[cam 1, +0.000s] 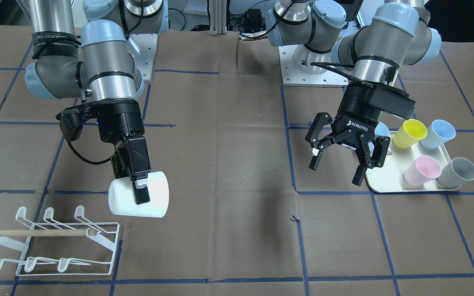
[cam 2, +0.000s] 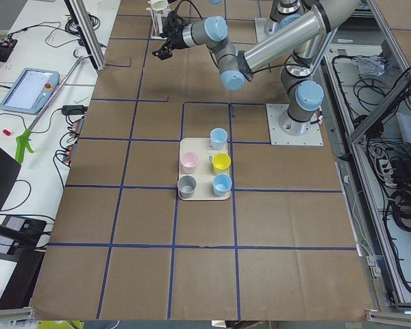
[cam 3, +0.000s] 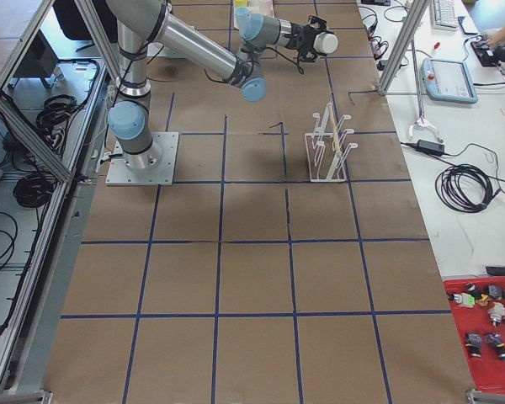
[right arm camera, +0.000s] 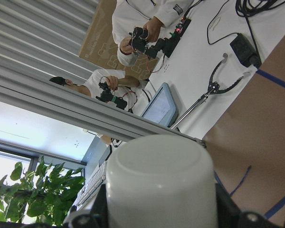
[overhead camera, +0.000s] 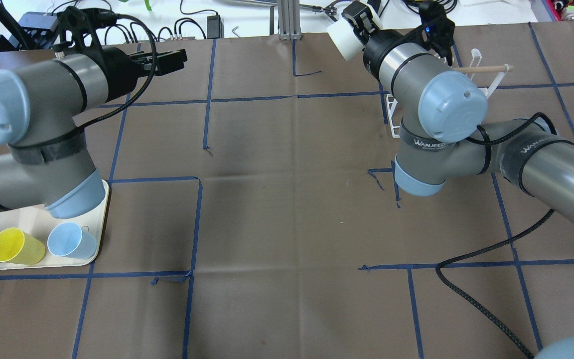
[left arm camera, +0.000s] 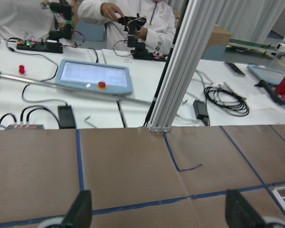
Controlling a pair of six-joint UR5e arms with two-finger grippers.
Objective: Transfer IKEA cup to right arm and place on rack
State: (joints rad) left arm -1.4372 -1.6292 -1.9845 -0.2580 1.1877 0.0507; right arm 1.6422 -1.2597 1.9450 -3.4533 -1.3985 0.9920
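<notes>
Right gripper [cam 1: 139,190]: I grip the white cup [cam 1: 156,199] by its wall and hold it on its side in the air.
Cup: off the table, near the rack [cam 1: 35,233] but apart from it.
Left gripper [cam 1: 336,172]: my fingers are spread wide, high above the table, well away from the cream tray [cam 1: 410,189].

Matt brown paper is covering the tabletop [cam 1: 237,164]. The white cup [cam 1: 159,199] is looking like smooth, matt plastic; the rack [cam 1: 104,243] is showing white-coated wire and a bare wooden dowel [cam 1: 35,233].
</notes>
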